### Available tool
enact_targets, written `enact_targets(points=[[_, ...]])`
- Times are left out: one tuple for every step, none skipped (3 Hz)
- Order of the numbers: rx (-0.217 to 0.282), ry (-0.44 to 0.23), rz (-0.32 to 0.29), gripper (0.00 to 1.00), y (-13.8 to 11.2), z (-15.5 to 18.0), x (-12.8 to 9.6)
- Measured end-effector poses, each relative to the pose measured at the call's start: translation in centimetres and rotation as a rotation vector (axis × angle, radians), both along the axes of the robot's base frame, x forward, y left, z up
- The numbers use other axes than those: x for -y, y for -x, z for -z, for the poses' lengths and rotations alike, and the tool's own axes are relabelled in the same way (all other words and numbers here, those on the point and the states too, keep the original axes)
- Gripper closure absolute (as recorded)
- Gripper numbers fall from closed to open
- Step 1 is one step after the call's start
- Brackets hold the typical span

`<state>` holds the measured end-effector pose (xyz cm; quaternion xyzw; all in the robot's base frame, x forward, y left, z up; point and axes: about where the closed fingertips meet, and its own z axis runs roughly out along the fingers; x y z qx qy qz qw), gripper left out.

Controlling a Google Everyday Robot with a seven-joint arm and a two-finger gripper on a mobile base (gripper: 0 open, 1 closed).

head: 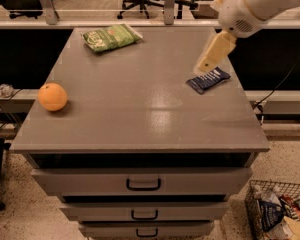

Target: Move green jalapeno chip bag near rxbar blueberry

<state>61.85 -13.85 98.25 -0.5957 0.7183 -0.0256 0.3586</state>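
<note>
We counted one green jalapeno chip bag, one rxbar blueberry and one orange on the grey cabinet top. There were three items in all, each lying apart from the others. The bag lay flat at the far edge, left of the middle. The bar lay flat near the right edge, turned at a slant, well apart from the bag. The orange sat near the left edge, closer to us than either. Below the top we counted three drawers, each with one dark handle. One wire basket with packets in it stood on the floor at the lower right.

The one gripper hung from the white arm that came in from the upper right. It pointed down and to the left, and in the picture its pale tip came to the far-left end of the bar. We could not tell whether the tip touched the wrapper. We could not tell either whether the gripper was released or clenched, because it showed only as one pale slab. We saw nothing carried in it, and it was well apart from the green bag.
</note>
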Motion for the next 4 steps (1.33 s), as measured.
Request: enact_targets(points=[[0.037, -0.209, 0.025, 0.00, -6.7, 1.3, -4.4], [0.061, -0.376, 0.060, 0.00, -12.9, 1.1, -7.5], [0.064, -0.509, 0.134, 0.00, -18.2, 0.9, -9.9], [0.023, -0.610, 0.183, 0.00, -21.5, 1.5, -12.5]])
